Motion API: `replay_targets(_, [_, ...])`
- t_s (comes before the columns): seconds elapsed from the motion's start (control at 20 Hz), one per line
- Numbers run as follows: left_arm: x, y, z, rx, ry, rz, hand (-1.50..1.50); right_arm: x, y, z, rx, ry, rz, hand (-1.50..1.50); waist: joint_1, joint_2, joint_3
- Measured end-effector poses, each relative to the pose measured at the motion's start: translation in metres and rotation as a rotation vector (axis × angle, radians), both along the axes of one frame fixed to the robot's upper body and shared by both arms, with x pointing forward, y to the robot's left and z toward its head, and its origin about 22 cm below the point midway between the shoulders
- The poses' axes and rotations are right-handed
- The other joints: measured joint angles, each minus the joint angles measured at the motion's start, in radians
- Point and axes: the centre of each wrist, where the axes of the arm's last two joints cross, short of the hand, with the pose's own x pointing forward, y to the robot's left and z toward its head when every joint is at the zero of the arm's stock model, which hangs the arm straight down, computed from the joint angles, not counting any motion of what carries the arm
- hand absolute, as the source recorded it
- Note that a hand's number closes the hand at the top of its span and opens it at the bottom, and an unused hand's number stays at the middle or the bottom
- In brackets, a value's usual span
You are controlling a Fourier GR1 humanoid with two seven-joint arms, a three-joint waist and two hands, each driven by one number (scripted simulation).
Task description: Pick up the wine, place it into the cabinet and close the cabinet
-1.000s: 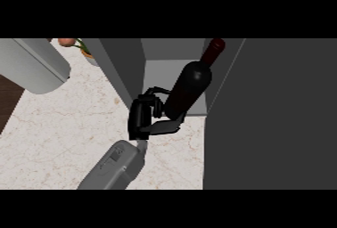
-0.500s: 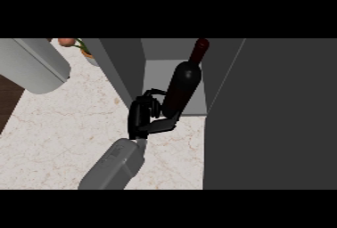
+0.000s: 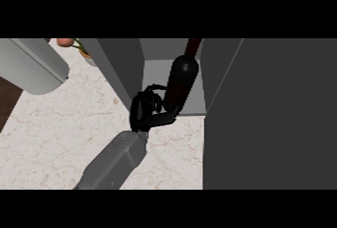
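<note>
At the mouth of the open cabinet (image 3: 172, 67), the wine bottle (image 3: 182, 82) is already inside the opening, between the grey left wall and the big dark door (image 3: 270, 111) at the right. It leans a little, with its neck pointing far into the cabinet and its bottom near the front edge of the shelf. I cannot tell whether the bottom already rests on the shelf or is only carried above it.

The hand (image 3: 150, 111) that holds it comes up from the near side on a grey forearm over the pale worktop (image 3: 59, 133). Its fingers are curled around the lower part of the bottle, so the bottle is not released. Which arm this is I cannot say for sure; by its place in the view I take it as the left one, and the other hand does not show.

So the picking up is done, and the placing is almost done. What is left, in my judgement, is to set the bottle down, open the fingers, pull the hand out, and swing the door shut, which stands fully open now.
</note>
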Motion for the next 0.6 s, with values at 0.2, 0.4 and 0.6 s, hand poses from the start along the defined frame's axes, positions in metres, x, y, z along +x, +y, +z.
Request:
replay_targets(0.2, [0.008,-0.001,0.002,-0.007,0.006,-0.012,1.50,-0.005,0.005,-0.002,0.011,0.000,0.004,-1.50,-0.002,0.000,0.000])
replay_targets(0.4, [0.021,-0.003,0.010,-0.020,0.009,-0.009,1.50,-0.002,0.001,-0.002,0.011,0.003,0.005,-1.50,-0.006,0.002,0.000])
replay_targets(0.6, [0.030,-0.002,0.014,-0.033,0.008,-0.008,1.50,0.002,0.001,-0.003,0.009,0.006,0.010,-1.50,-0.012,0.004,0.000])
